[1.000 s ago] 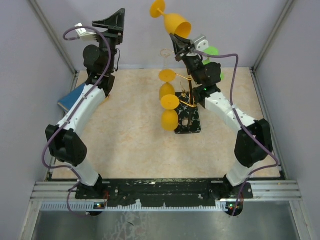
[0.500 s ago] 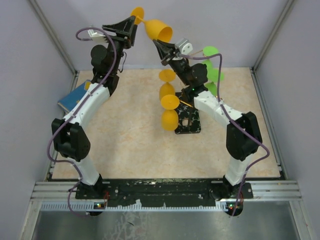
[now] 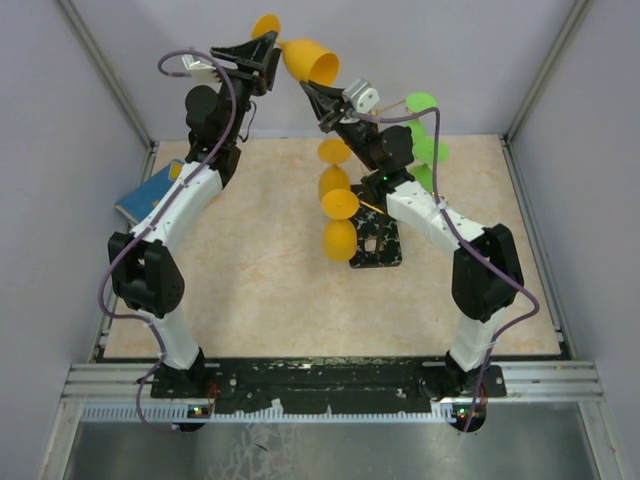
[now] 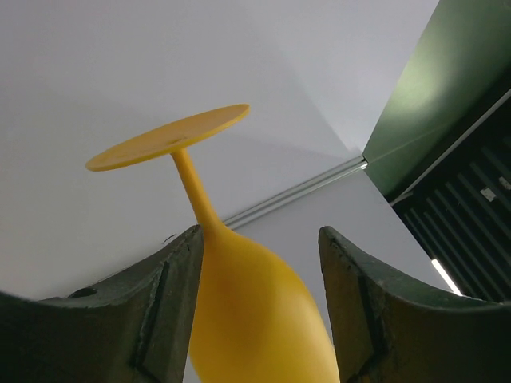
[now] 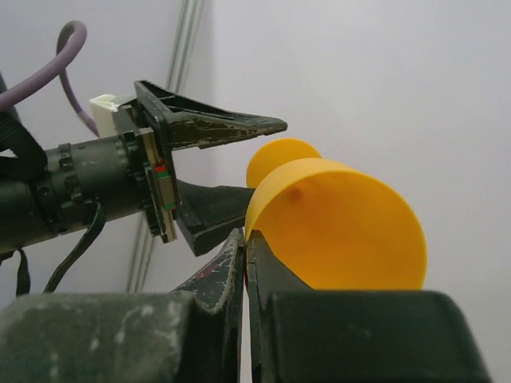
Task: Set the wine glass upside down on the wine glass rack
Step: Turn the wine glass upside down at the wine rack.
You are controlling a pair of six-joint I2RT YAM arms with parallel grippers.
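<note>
While the wine glass [image 3: 308, 58] hangs high over the back of the table, well clear of everything below, it lies almost on its side. Its foot points toward the left arm and its open mouth points toward the right arm, tipped a bit downward.

The right gripper [image 3: 306, 88] is pinched flat on the rim of the bowl, so it's the only thing properly holding the glass. The left gripper [image 3: 268, 62] comes in from the foot end with its jaws about half wide, straddling the narrow end of the bowl where the stem starts. In the left wrist view one finger [image 4: 172, 295] looks like it's touching the bowl, while the other one [image 4: 359, 303] has a clear gap. I'd call that not clamped, though the angle is tight and I could be wrong.

Both arms are reared up with their wrists raised, and the grippers nearly face each other across the glass. To me it looks like a mid-air handoff that depends on the left jaws lining up square across that long axis.

The wine glass rack [image 3: 378, 248] sits down on the table, well below and to the right. It already has two yellow glasses [image 3: 338, 205] hanging on it.
</note>
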